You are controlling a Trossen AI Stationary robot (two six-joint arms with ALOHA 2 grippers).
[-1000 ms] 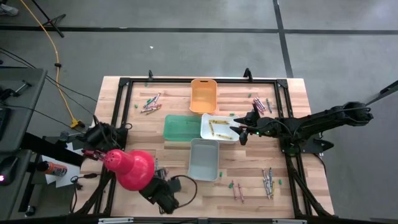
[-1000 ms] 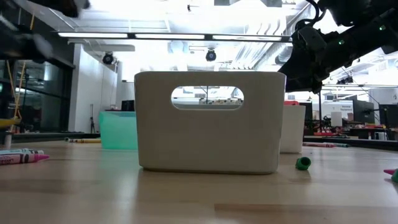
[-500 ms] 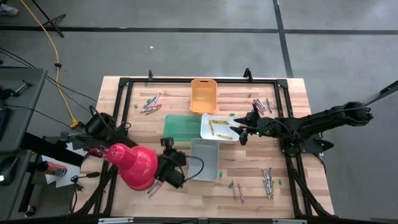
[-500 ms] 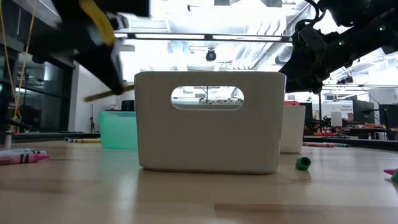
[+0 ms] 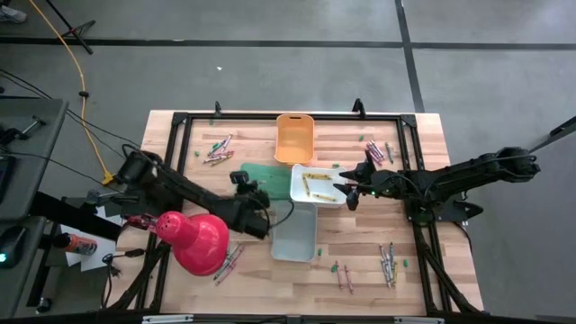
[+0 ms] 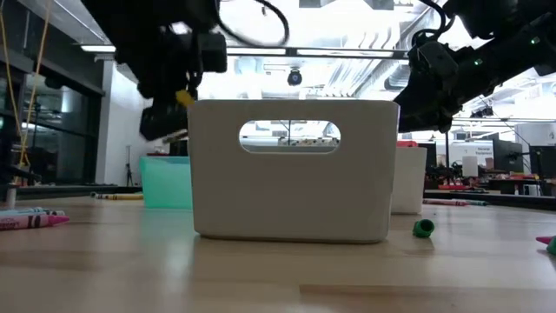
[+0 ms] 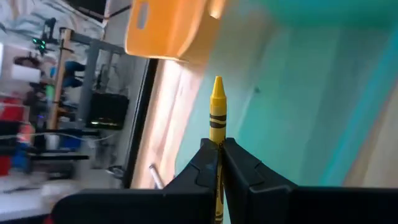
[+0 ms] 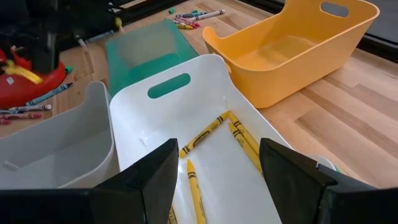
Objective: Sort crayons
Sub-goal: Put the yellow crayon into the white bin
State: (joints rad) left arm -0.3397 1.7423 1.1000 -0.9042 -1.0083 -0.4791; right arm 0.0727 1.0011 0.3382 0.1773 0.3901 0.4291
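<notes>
High view: left gripper (image 5: 255,214) reaching in over the table (image 5: 423,270), sitting beside the green bin (image 5: 263,184) and just above the grey bin (image 5: 295,230). Fingers clamping together on a yellow crayon (image 7: 216,118), tip sticking out past them toward the green bin and the orange bin (image 7: 168,28) (seen plainly in the left wrist view). Right gripper (image 5: 349,188) hanging over the end of the white bin (image 5: 326,196), fingers (image 8: 152,177) standing wide apart, gripping nothing. Lying inside the white bin: several yellow crayons (image 8: 204,134). Resting loose on the wood: mixed crayon clusters (image 5: 217,150) near the far left, by the right edge (image 5: 388,263), and close to the red lamp shade (image 5: 193,241).
</notes>
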